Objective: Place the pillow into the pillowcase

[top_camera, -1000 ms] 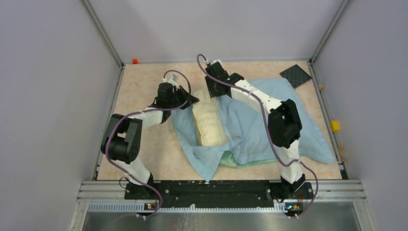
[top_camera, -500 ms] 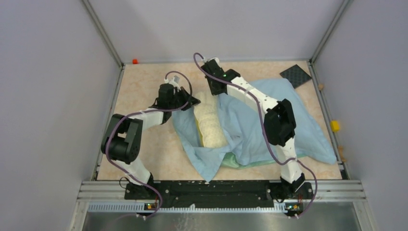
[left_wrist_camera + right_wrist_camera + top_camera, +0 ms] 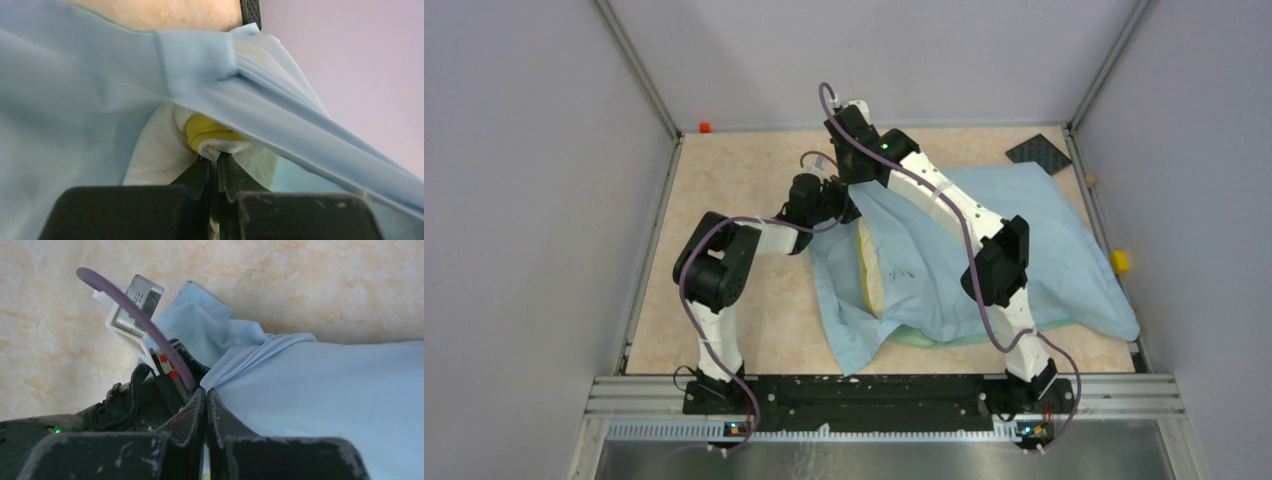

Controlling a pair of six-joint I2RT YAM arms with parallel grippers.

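The light-blue pillowcase (image 3: 1014, 250) lies on the right half of the table, its opening facing left. The cream pillow (image 3: 874, 272) with its yellow band sits mostly inside; only its left edge shows at the opening. My left gripper (image 3: 842, 205) is shut and rests against the pillow's corner (image 3: 212, 137) at the far end of the opening. My right gripper (image 3: 849, 165) is shut on the pillowcase's upper hem (image 3: 235, 367) and holds it stretched above the left gripper. A green lining (image 3: 924, 338) peeks out at the near edge.
A black square plate (image 3: 1039, 157) lies at the far right corner. A small red object (image 3: 705, 128) sits at the far left corner and a yellow one (image 3: 1119, 262) on the right rail. Grey walls enclose the table.
My left gripper moved right, pushing the pillow deeper into the case. My right gripper pulled the hem up and left over the pillow, so most of the pillow is now covered.
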